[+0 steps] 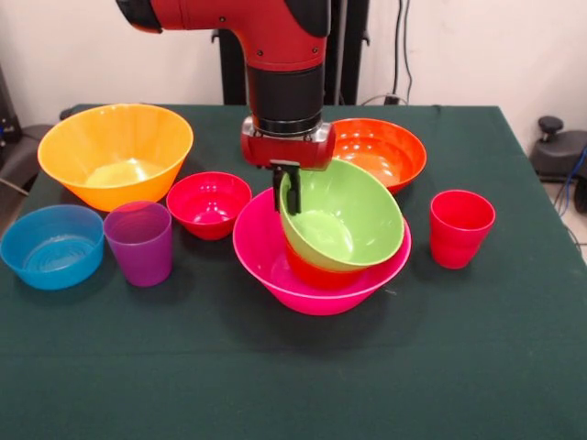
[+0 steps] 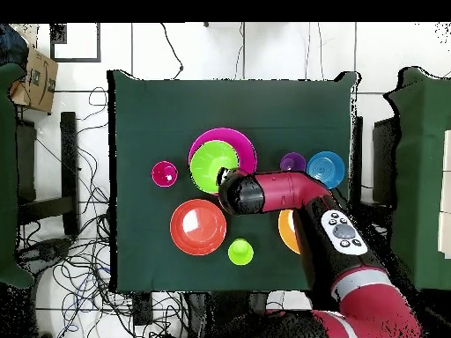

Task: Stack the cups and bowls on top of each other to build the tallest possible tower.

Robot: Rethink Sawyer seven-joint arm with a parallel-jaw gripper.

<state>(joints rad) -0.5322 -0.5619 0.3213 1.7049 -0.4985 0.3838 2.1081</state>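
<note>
The tower stands mid-table: a wide pink bowl holds a small orange-red bowl, and a green bowl leans tilted on top. My gripper is shut on the green bowl's left rim, one finger inside and one outside. Loose pieces are a yellow-orange bowl, blue bowl, small red bowl, orange-red bowl, purple cup, red cup and lime green cup.
The dark green cloth covers the table. My arm hides the small red bowl and most of the yellow-orange bowl in the overhead view. Cables lie on the floor around the table, and a cardboard box sits off to one side.
</note>
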